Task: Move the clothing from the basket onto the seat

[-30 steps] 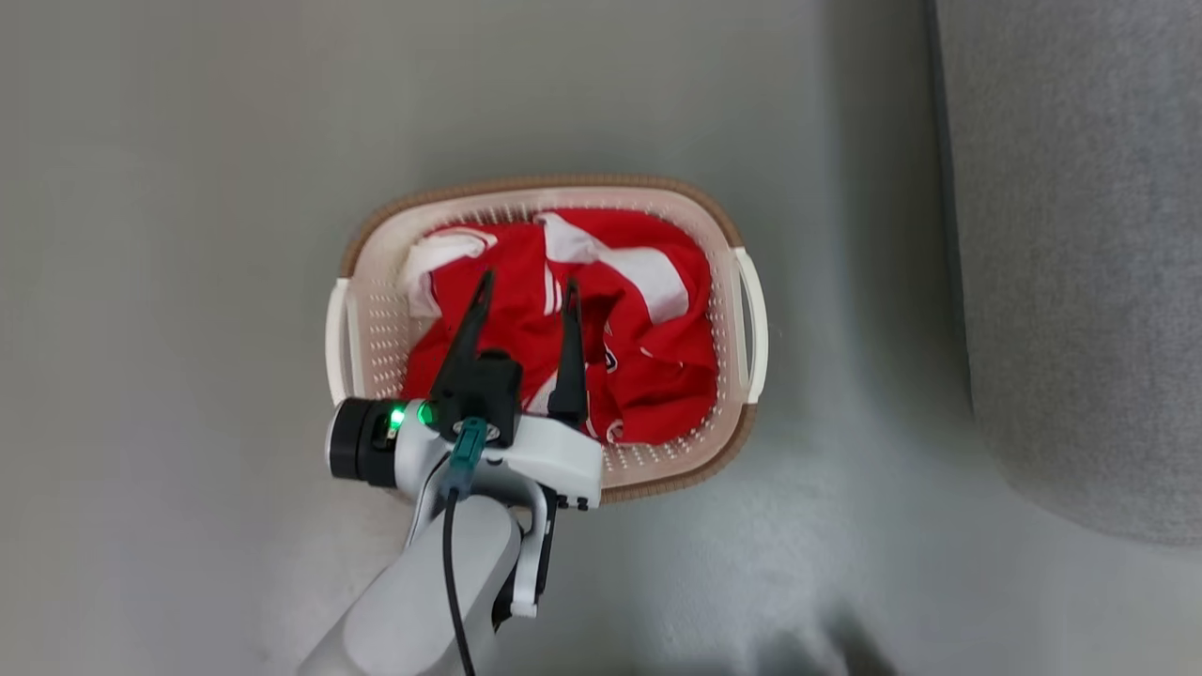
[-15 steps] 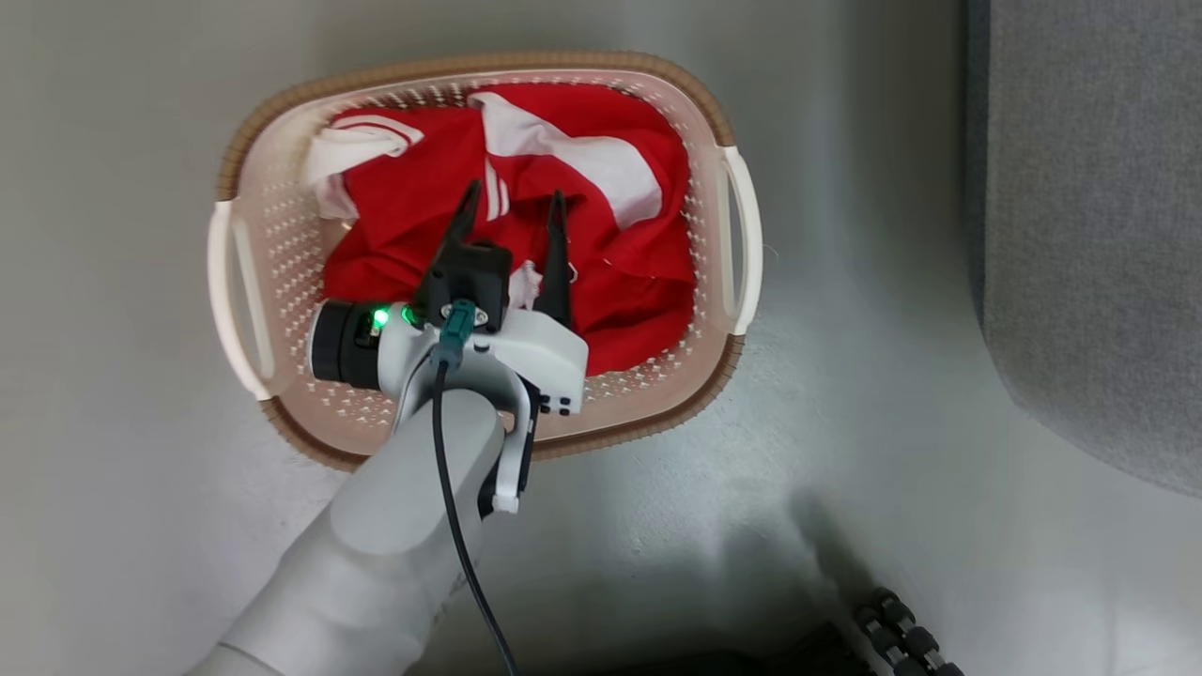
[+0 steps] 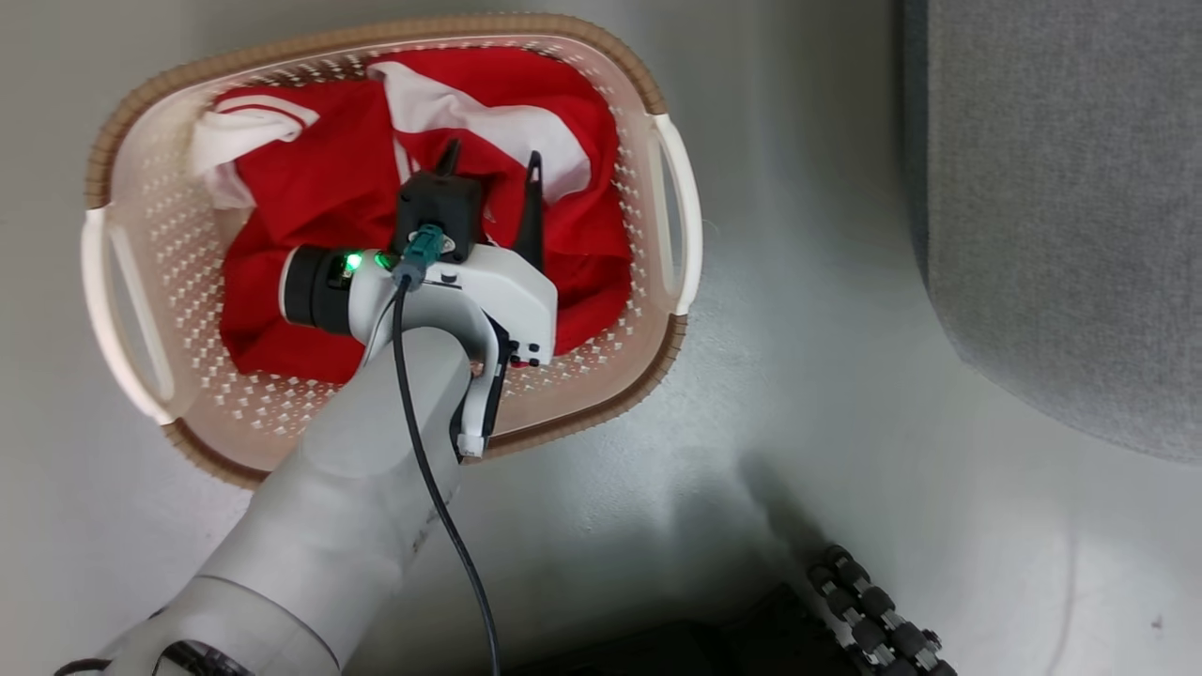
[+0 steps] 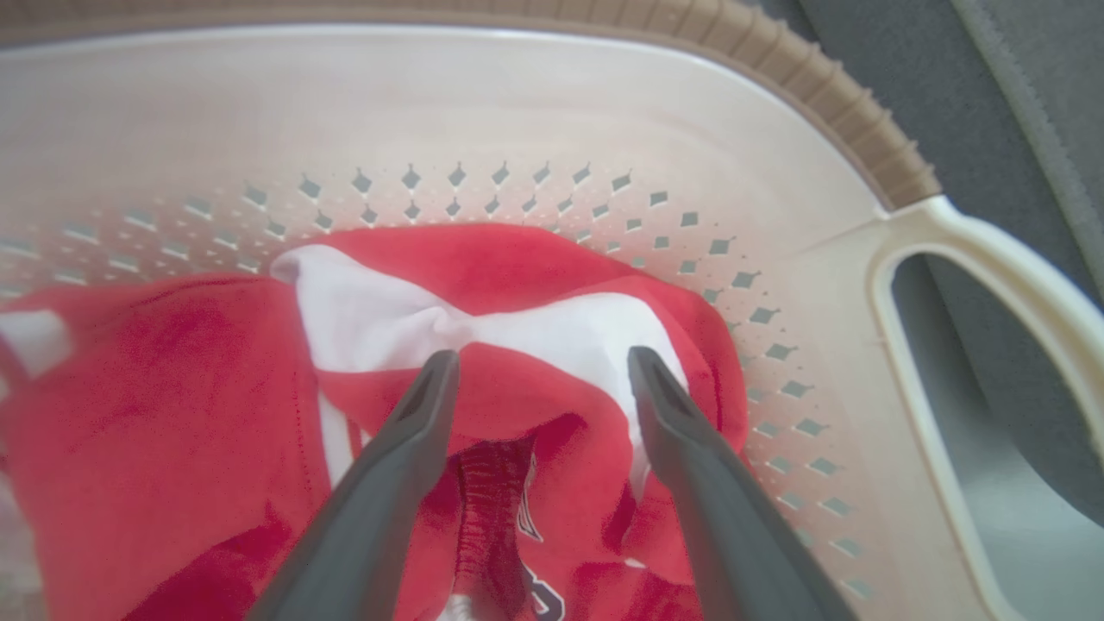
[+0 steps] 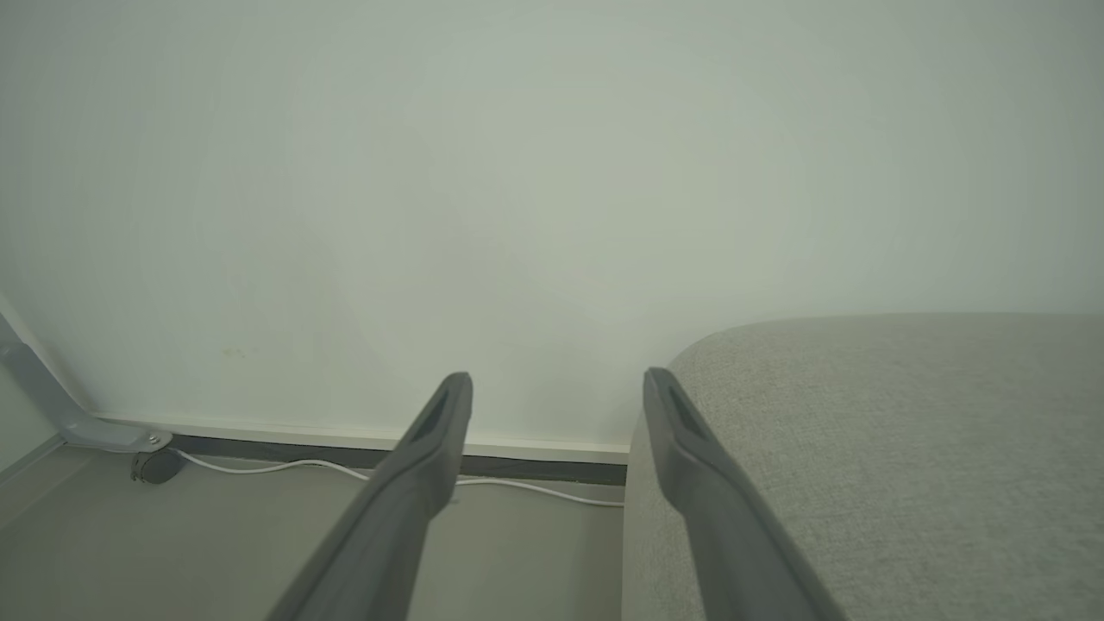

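Crumpled red clothing (image 3: 310,202) with white panels fills the cream perforated basket (image 3: 141,188), which stands on the floor. My left gripper (image 3: 493,160) reaches down into the basket, open, its two dark fingers straddling a raised red and white fold. In the left wrist view the same open left gripper (image 4: 539,366) has its tips over the clothing (image 4: 172,405) near the basket's far wall (image 4: 517,112). The grey seat (image 3: 1071,207) lies to the right of the basket. My right gripper (image 5: 556,384) hangs open in the air beside the seat (image 5: 906,431), holding nothing.
Pale floor (image 3: 826,376) separates basket and seat. A dark ribbed part of my base (image 3: 878,620) shows at the bottom right. In the right wrist view a white wall (image 5: 517,172), a white cable (image 5: 302,467) along the skirting and a grey metal leg (image 5: 52,405) stand beyond.
The head camera has dropped closer, so the basket looks larger and sits further left. My left gripper has sunk deeper into the basket, over the clothing. It stays open.
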Motion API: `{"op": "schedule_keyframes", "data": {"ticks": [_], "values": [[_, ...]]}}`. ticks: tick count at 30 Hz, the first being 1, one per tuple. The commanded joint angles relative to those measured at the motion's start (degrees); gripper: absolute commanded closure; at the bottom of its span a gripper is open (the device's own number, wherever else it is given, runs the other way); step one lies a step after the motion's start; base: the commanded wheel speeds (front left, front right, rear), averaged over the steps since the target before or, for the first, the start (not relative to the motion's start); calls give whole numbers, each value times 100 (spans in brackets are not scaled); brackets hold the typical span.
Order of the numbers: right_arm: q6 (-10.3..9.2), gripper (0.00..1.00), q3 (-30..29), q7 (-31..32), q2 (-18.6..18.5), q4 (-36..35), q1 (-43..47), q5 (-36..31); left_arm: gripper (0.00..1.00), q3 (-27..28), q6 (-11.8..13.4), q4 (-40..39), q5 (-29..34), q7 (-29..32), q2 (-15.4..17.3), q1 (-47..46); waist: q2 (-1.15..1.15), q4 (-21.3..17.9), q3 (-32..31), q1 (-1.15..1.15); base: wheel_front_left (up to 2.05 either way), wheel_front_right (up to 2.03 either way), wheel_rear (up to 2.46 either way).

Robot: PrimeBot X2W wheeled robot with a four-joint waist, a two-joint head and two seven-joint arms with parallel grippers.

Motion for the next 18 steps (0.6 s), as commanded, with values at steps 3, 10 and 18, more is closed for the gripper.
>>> {"op": "schedule_keyframes", "data": {"ticks": [3, 10, 18], "values": [[24, 0, 77, -34, -32, -134, 126, 79, 0, -92, -64, 191, -148, -29, 14, -72, 0, -144, 76, 0, 0, 0, 0], [24, 0, 151, -34, 64, -72, 178, 79, 0, -586, -70, 1022, -647, -26, 14, -295, 0, -331, 17, 0, 0, 0, 0], [24, 0, 154, -34, 122, -10, 243, 108, 40, -1338, -66, 1286, -1413, 138, 14, -532, 0, -459, -52, 0, 0, 0, 0]]}}
